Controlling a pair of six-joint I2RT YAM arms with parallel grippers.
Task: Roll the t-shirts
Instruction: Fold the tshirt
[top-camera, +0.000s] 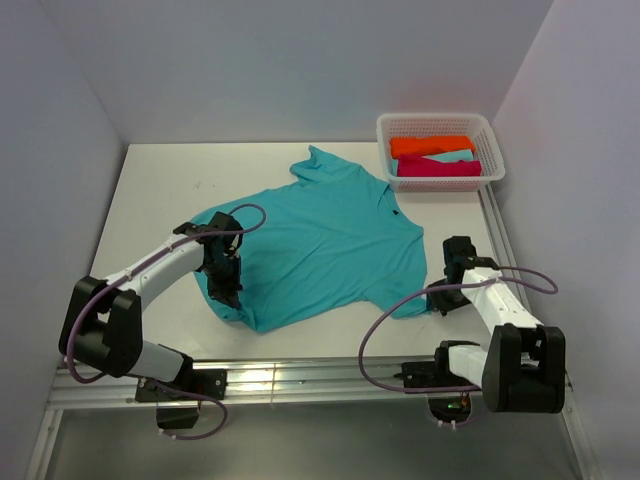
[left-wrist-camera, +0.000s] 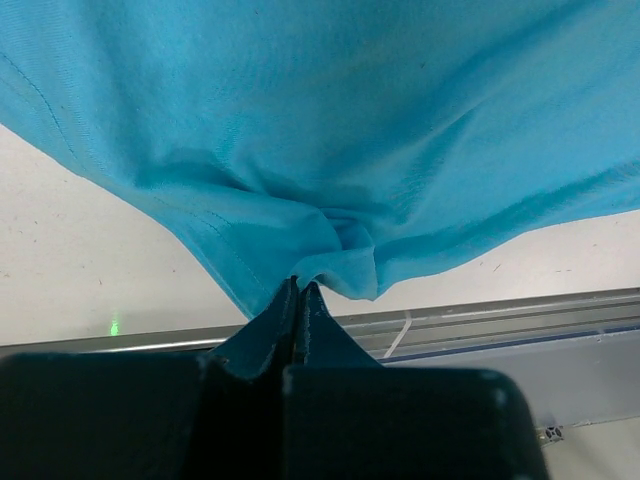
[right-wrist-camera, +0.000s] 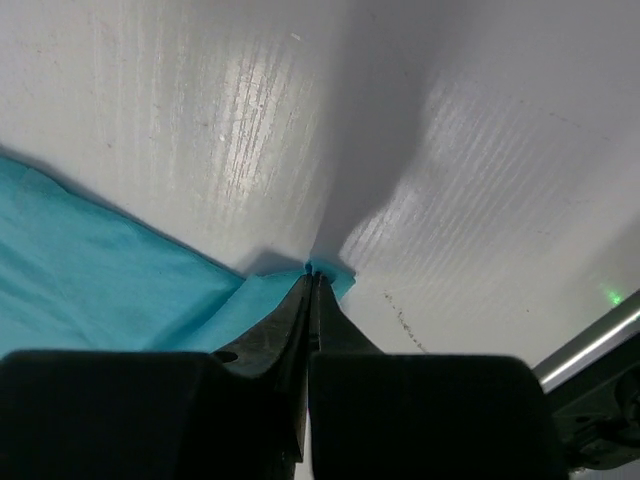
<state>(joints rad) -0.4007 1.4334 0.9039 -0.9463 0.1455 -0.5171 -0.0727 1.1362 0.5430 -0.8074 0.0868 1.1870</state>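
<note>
The left gripper (left-wrist-camera: 300, 287) is clamped tight on a bunched fold at the near left hem of the turquoise t-shirt (top-camera: 320, 245), which lies spread on the table (top-camera: 160, 190). The right gripper (right-wrist-camera: 312, 269) is pinched closed on the shirt's near right corner, seemingly just the edge. Beyond the shirt's right sleeve, a basket (top-camera: 440, 120) holds other t-shirts (top-camera: 432, 146).

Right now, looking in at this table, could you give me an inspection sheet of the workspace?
Surface: white table, faintly scuffed.
Job's things: turquoise t-shirt spread out mid-table; orange t-shirt, pale turquoise t-shirt and magenta t-shirt bundled in the white basket, far right corner.
Clutter: nothing seen.
Grippers: left tool shut on the shirt's near-left edge; right tool shut on its near-right corner.
Cables: a purple cable loops off each arm.
Surroundings: plain walls on three sides; metal rail along the near edge.
</note>
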